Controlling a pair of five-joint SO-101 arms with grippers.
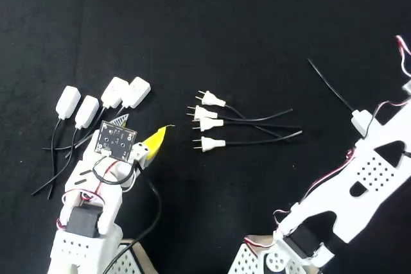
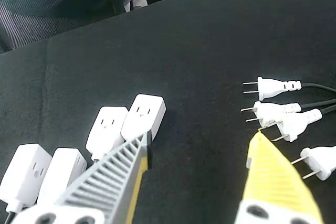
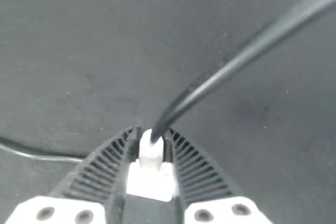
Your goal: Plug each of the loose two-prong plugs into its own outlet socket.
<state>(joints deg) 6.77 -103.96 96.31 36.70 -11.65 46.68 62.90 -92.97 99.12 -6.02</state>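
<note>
The right gripper [image 3: 151, 131] had its 2 ribbed fingers [image 3: 100, 174] clamped against the sides of a white connector [image 3: 150, 176], whose narrow neck stood between the fingertips; whether it was a plug or a socket could not be told. Taking the gripper's pointing direction as 12 o'clock, a black cord [image 3: 236, 61] left the neck and rose toward 2 o'clock, above the black cloth [image 3: 79, 51]. A thin dark wire [image 3: 31, 155] lay on the cloth at about 9 o'clock.
</note>
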